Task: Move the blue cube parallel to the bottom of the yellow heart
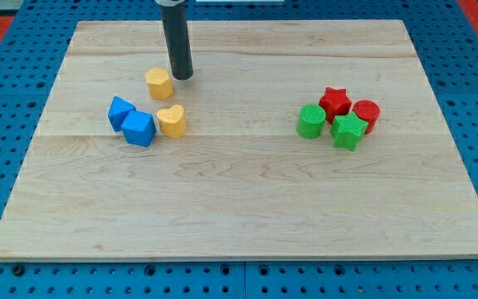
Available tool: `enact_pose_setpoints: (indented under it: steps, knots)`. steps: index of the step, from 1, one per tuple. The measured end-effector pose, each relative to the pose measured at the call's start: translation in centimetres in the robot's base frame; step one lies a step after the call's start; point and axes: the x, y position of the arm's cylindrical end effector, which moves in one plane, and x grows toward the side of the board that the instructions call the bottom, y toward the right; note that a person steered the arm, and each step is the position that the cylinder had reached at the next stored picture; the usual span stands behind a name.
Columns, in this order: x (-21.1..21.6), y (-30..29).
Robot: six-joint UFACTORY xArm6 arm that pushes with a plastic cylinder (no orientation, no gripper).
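Observation:
The blue cube (pixel 139 129) lies at the board's left, touching the left side of the yellow heart (pixel 172 120). A second blue block (pixel 121 111), of irregular shape, touches the cube on its upper left. A yellow hexagonal block (pixel 158 83) sits above the heart. My tip (pixel 182 76) rests on the board just right of the yellow hexagonal block, above and slightly right of the heart, and well above and right of the blue cube.
At the view's right is a tight cluster: a red star (pixel 334 101), a red cylinder (pixel 366 115), a green cylinder (pixel 311 121) and a green star (pixel 348 130). The wooden board (pixel 239 208) lies on a blue pegboard.

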Motion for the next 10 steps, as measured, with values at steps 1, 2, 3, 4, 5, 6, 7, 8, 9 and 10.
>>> enact_pose_setpoints:
  steps: [1, 2, 3, 4, 5, 6, 7, 8, 9, 10]
  knots:
    - [-1.7, -2.6]
    - [-2.8, -9.6]
    - [0.9, -14.7]
    - [3.7, -10.4]
    - [6.8, -7.9]
    - [7.9, -11.3]
    - [6.6, -13.6]
    - [8.9, -17.4]
    - [10.5, -9.4]
    - [11.2, -2.6]
